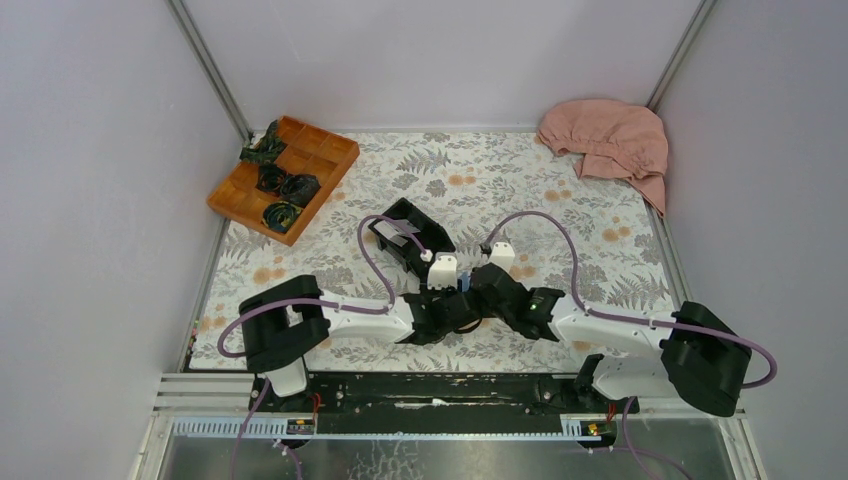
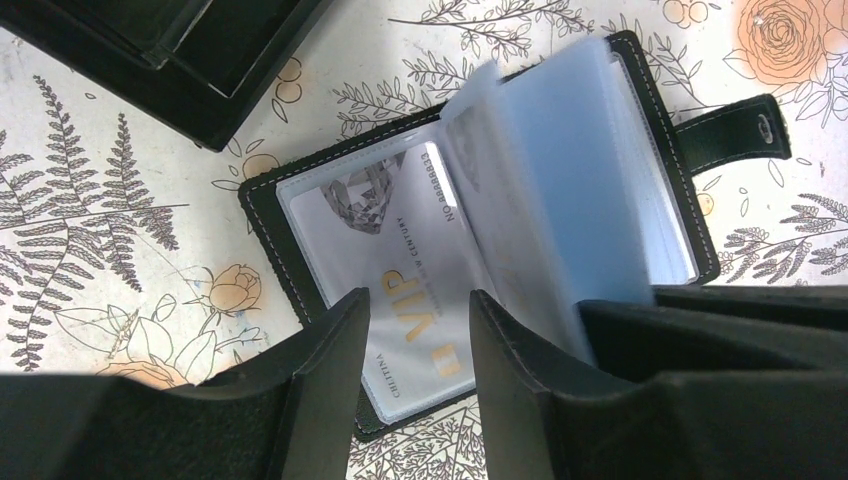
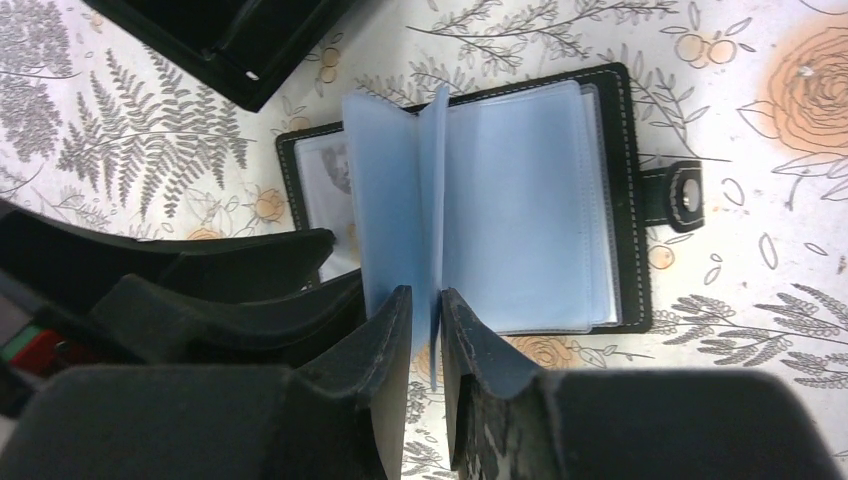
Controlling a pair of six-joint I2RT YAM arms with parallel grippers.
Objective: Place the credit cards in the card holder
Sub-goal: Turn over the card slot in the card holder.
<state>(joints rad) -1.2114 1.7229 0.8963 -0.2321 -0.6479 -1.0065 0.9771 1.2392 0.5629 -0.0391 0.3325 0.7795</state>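
Note:
The card holder (image 2: pixel 300 210) lies open on the floral table, black with a clasp tab (image 2: pixel 738 125) at the right. A white credit card (image 2: pixel 400 250) with gold "VIP" print sits in its left clear pocket. My left gripper (image 2: pixel 418 318) is open, its fingers straddling the card's near end. My right gripper (image 3: pixel 427 305) is shut on a blue-grey sleeve page (image 3: pixel 400 190) of the card holder (image 3: pixel 625 200) and holds it upright. In the top view both grippers meet at mid-table and hide the holder.
A larger rigid black box (image 1: pixel 405 238) stands just behind the grippers and shows in the left wrist view (image 2: pixel 170 50). An orange compartment tray (image 1: pixel 335 150) with dark items is at back left. A pink cloth (image 1: pixel 608 140) lies at back right.

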